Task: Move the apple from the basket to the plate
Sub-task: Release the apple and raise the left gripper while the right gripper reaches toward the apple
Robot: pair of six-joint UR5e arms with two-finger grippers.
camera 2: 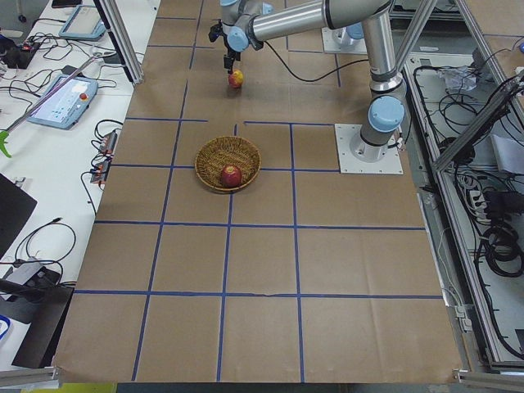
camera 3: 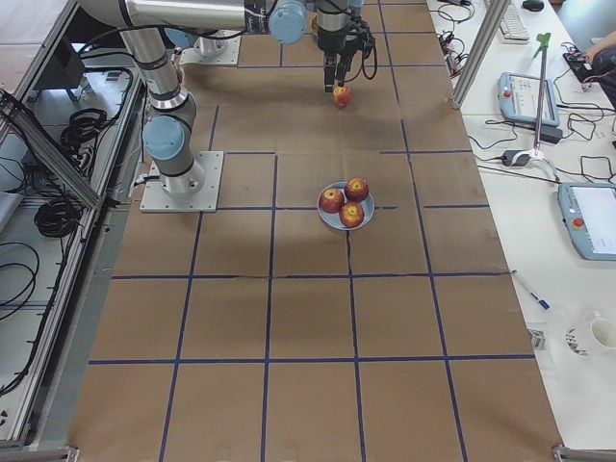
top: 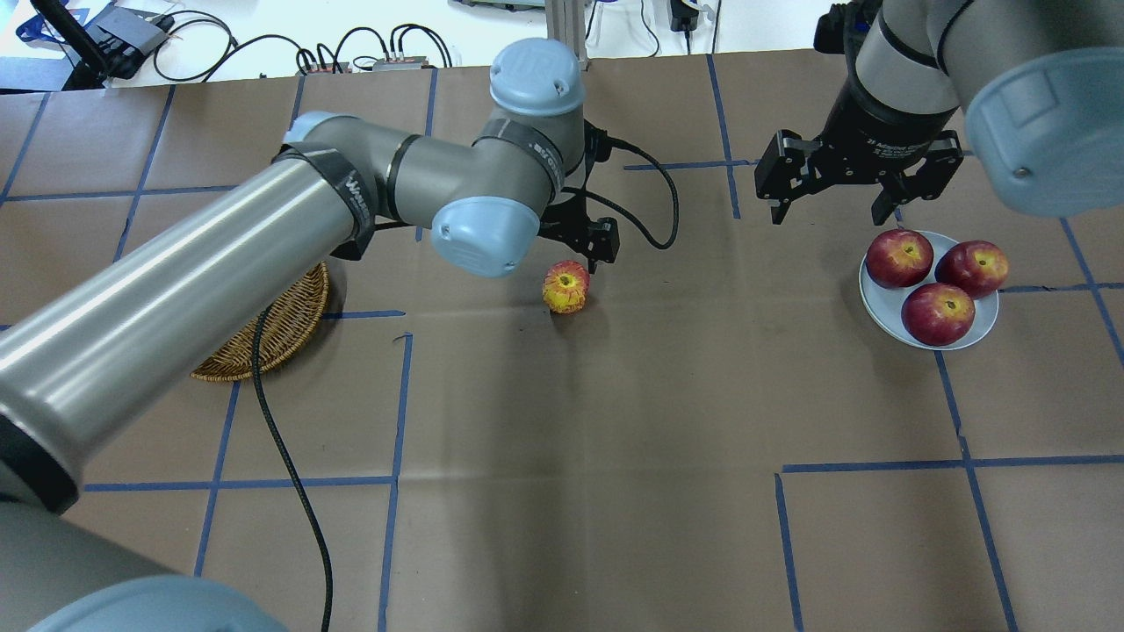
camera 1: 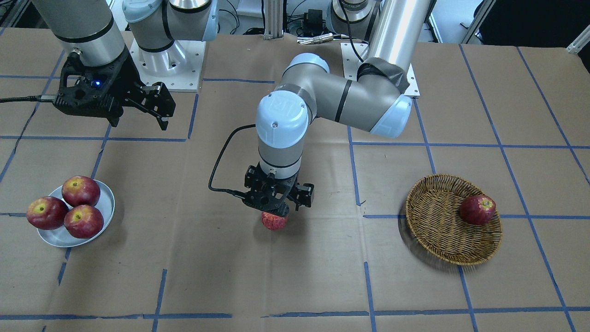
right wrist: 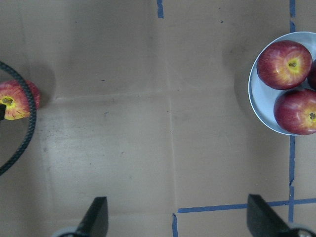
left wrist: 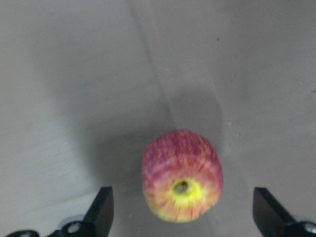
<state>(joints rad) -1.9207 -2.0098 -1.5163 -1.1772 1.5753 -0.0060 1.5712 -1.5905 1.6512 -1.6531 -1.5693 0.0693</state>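
Note:
The pinkish-red apple (camera 1: 274,221) with a yellow-green stem patch stands upright on the brown paper at the table's middle; it also shows in the overhead view (top: 566,287) and the left wrist view (left wrist: 181,175). My left gripper (camera 1: 276,211) hangs right over it, open, its fingertips (left wrist: 102,201) wide on both sides and apart from the apple. The wicker basket (camera 1: 435,221) stands on the robot's left and holds one dark red apple (camera 1: 478,210). The pale plate (camera 1: 109,199) on the robot's right carries three dark red apples. My right gripper (top: 832,209) is open and empty beside the plate (top: 883,309).
The left arm's black cable (top: 290,474) trails over the table near the basket (top: 272,338). Blue tape lines mark a grid on the brown paper. The cable also crosses the right wrist view (right wrist: 27,128) next to the apple (right wrist: 12,98).

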